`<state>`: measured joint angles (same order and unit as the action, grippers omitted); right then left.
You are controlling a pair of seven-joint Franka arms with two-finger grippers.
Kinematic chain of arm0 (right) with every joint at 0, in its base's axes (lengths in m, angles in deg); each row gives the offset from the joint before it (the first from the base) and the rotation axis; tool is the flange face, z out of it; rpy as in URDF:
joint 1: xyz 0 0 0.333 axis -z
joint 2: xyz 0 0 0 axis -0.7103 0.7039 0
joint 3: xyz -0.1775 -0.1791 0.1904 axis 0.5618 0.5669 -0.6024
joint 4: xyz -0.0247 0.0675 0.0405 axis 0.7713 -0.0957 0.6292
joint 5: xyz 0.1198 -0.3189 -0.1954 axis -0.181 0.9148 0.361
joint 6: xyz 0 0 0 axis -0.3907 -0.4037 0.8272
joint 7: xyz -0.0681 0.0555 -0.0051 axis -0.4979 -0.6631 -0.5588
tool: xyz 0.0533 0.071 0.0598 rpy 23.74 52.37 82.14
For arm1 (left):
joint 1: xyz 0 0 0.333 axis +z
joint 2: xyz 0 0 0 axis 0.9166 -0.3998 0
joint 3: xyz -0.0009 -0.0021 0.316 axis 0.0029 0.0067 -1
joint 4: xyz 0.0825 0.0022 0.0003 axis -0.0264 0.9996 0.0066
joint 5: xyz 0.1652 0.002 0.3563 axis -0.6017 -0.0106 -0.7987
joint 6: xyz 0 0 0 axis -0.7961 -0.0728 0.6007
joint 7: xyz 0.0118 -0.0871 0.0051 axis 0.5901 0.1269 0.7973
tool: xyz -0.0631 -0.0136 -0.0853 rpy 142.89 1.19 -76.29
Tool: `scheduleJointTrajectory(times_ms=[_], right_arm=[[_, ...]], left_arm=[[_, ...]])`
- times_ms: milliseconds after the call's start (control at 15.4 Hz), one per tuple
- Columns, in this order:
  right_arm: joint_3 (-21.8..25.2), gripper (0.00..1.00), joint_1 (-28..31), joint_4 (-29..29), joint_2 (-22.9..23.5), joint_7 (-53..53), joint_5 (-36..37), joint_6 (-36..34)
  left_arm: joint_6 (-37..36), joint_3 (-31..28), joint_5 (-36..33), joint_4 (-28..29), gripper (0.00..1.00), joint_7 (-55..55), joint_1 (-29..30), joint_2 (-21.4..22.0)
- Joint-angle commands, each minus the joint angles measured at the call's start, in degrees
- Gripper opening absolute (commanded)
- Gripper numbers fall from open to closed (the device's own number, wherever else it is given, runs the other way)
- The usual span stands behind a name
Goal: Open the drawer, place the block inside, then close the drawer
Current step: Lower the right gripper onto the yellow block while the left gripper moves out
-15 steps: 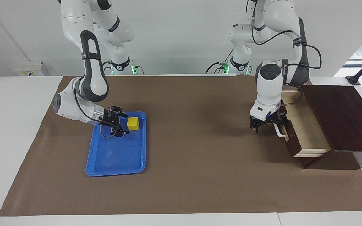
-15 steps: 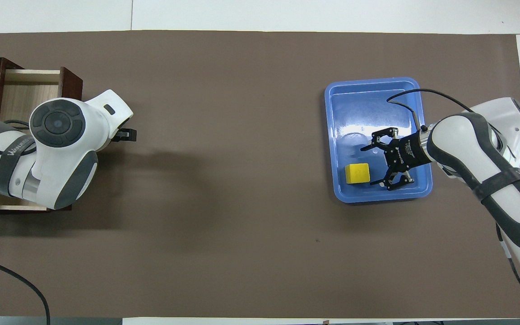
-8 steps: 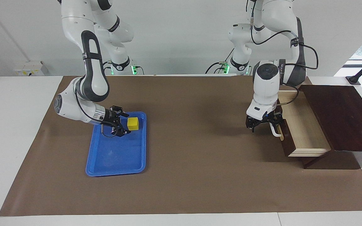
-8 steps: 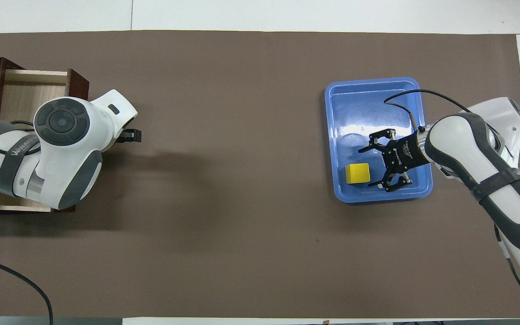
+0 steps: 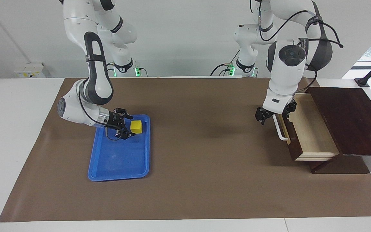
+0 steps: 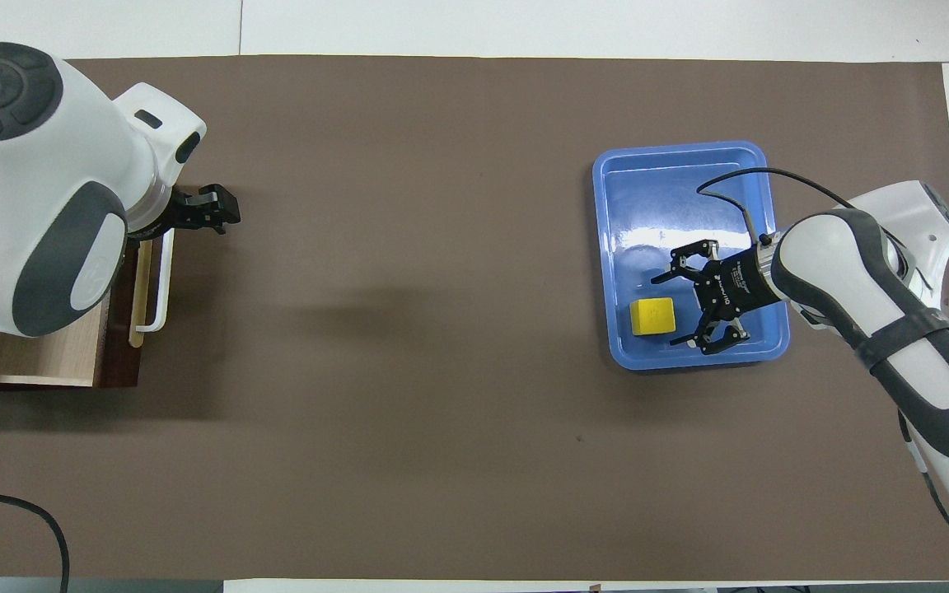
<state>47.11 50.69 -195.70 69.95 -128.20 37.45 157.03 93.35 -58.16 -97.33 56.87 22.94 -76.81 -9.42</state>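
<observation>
The dark brown drawer (image 5: 312, 132) stands pulled out, its pale interior showing; in the overhead view (image 6: 38, 358) my left arm covers much of it. Its white bar handle (image 5: 280, 130) (image 6: 163, 280) is free. My left gripper (image 5: 274, 114) (image 6: 212, 207) is open and raised over the handle's middle, not touching it. The yellow block (image 5: 136, 126) (image 6: 652, 316) sits in the blue tray (image 5: 118, 161) (image 6: 672, 189), at the tray's end nearer the robots. My right gripper (image 5: 128, 127) (image 6: 675, 307) is open, low in the tray, right beside the block.
The drawer's dark brown cabinet (image 5: 346, 119) stands at the left arm's end of the table. A brown mat (image 5: 204, 161) covers the table between tray and drawer.
The drawer slid a little further out, then my left gripper rose. My right gripper edged closer to the block. The block has not moved.
</observation>
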Motion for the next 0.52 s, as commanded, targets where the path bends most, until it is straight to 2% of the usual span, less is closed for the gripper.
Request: scheduleJointTrajectory(times_ms=[0,260,455], right_arm=[[-0.17,1.00,0.11,-1.01,-0.39,1.01,-1.50,0.52],[-0.17,1.00,0.02,-1.27,-0.47,1.10,-1.50,0.79],[-0.17,0.87,-0.33,-1.80,-0.56,1.28,-1.50,1.93]], left_arm=[[-6.08,-0.60,6.43,-3.52,1.00,11.80,-2.01,1.88],[-10.74,-0.52,13.13,-3.61,1.00,27.72,-4.73,5.84],[-11.11,-0.34,16.47,-3.08,1.00,40.89,-6.76,7.78]])
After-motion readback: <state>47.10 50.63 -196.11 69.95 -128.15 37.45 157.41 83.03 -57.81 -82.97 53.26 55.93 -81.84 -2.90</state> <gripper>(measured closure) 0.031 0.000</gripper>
